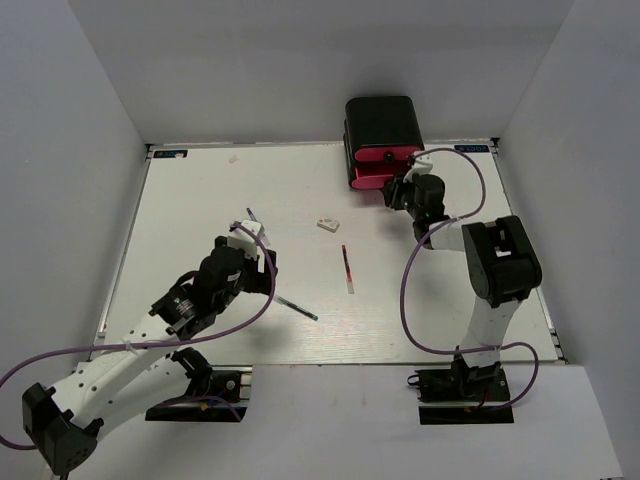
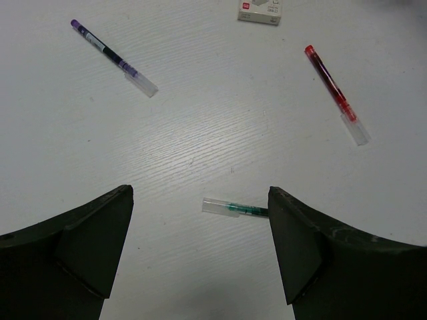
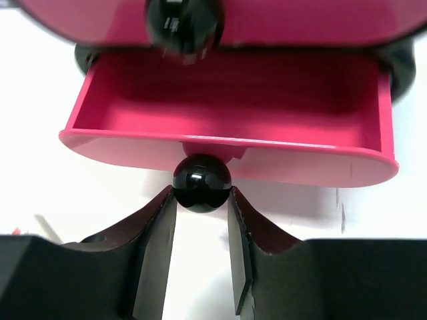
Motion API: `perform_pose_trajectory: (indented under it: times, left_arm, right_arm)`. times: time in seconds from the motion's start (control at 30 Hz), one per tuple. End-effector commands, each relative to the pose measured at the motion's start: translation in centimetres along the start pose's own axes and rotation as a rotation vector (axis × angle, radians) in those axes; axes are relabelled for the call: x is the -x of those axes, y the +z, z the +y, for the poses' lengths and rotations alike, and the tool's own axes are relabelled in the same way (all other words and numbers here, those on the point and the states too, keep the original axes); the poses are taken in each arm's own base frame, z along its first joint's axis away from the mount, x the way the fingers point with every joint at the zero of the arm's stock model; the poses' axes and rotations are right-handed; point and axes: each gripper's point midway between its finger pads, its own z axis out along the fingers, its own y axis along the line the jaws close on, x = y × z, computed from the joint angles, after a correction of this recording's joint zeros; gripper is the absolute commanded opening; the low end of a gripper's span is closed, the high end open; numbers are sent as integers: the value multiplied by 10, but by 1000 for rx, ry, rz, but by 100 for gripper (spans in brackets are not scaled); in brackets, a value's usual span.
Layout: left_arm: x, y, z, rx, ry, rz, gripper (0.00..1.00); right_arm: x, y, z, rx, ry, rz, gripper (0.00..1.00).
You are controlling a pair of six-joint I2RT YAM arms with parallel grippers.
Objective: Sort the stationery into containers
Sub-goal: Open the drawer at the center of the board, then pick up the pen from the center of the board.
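We judge the sorting barely begun: a container is ready, but no stationery has gone in. At the far edge of the white table (image 1: pixel 200 200) stands the glossy black rounded case (image 1: pixel 382 122), and its open pink-red drawer (image 3: pixel 227 113) is pulled out toward the right arm. As much of the drawer's inside as the wrist view shows is bare. Above it, the closed front of an upper drawer (image 3: pixel 300 20) fills the top of that view.

The right gripper (image 3: pixel 202 203) is clamped on the open drawer's round black knob (image 3: pixel 202 181), one finger pressed to each side of it.

All the items we can see lie loose on the table, well apart from the case. The thin red pen (image 1: pixel 346 268) lies mid-table, and the small white block (image 1: pixel 328 224) sits a little beyond it. The dark teal pen (image 2: pixel 237 209) lies nearer the arms, and the purple pen with a clear cap (image 2: pixel 113 58) lies off to the left.

The left gripper (image 2: pixel 200 193) hangs over the table with its jaws wide apart and nothing between them. The teal pen lies just beneath it, one end hidden behind a finger.

What is left, as we read it, is everything: each pen and the block must be picked up and carried to a drawer.
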Motion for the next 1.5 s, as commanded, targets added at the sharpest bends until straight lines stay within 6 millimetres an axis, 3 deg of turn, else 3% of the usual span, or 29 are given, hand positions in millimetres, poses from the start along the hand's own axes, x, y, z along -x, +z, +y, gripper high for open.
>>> perform_pose_trajectory:
  times: [0.0,0.13,0.2,0.27,0.37,0.43,0.47,0.53,0.57,0.63,0.67,0.73,0.77,0.8,0.9,0.97,1.03,1.07,1.1,1.17,1.27,1.3,1.33,1.4,1.47]
  left_arm:
    - [8,-3,0,-7,-7,-37,92]
    - [10,-4,0,-8,-9,-45,92]
    - [10,-4,0,-8,-9,-45,92]
    - [10,-4,-1,-9,-19,-45,92]
    - [9,-3,-1,-7,-16,-37,92]
    - [7,-3,1,4,-25,-30,92]
    - [5,-1,0,6,-31,-20,92]
    - [7,0,-1,6,-53,-20,92]
    - [4,2,-2,9,-58,-8,92]
    - [5,3,-4,10,-90,-4,92]
    - [3,5,-5,13,-101,8,92]
    - [0,9,-4,37,-145,21,92]
    - [-1,13,-4,52,-159,33,92]
    - [0,15,-2,74,-169,39,92]
    - [-2,26,0,129,-206,75,92]
    - [0,30,4,175,-225,101,92]
    - [-5,42,8,220,-205,148,92]
    - [5,47,8,229,-226,138,90]
    - [1,56,13,257,-224,167,90]
    - [10,66,14,260,-239,174,89]
    - [16,83,24,278,-275,201,84]
    - [8,94,26,287,-275,242,81]
    - [16,100,28,290,-289,238,79]
    - [5,116,41,315,-301,289,70]
    - [9,127,53,332,-316,301,68]
  right_arm:
    - [38,-19,7,25,-17,-105,20]
    - [25,-35,11,36,-19,-80,22]
    - [21,-37,10,37,-18,-69,39]
    - [22,-37,13,52,-31,-63,63]
    - [18,-41,13,67,-35,-41,75]
    - [21,-47,17,79,-37,-39,77]
    - [11,-51,17,85,-38,-16,77]
    - [9,-60,18,88,-42,-7,78]
    - [14,-64,20,93,-44,-18,78]
    - [-1,-72,20,97,-48,20,78]
    - [8,-78,23,113,-54,6,78]
    - [-6,-87,26,126,-51,62,78]
    - [4,-93,30,141,-58,47,78]
    - [-10,-101,33,163,-60,109,78]
    - [0,-122,43,208,-125,131,78]
    - [2,-131,43,226,-185,131,73]
    - [17,-147,47,239,-267,85,69]
    - [19,-152,45,237,-285,73,63]
    - [35,-163,50,247,-313,13,61]
    - [44,-172,51,238,-309,-22,59]
    - [42,-182,72,363,-291,2,77]
    - [29,-190,86,455,-275,55,86]
    - [27,-195,98,532,-261,71,90]
    - [21,-204,112,626,-240,82,90]
    - [33,-208,115,637,-251,20,90]
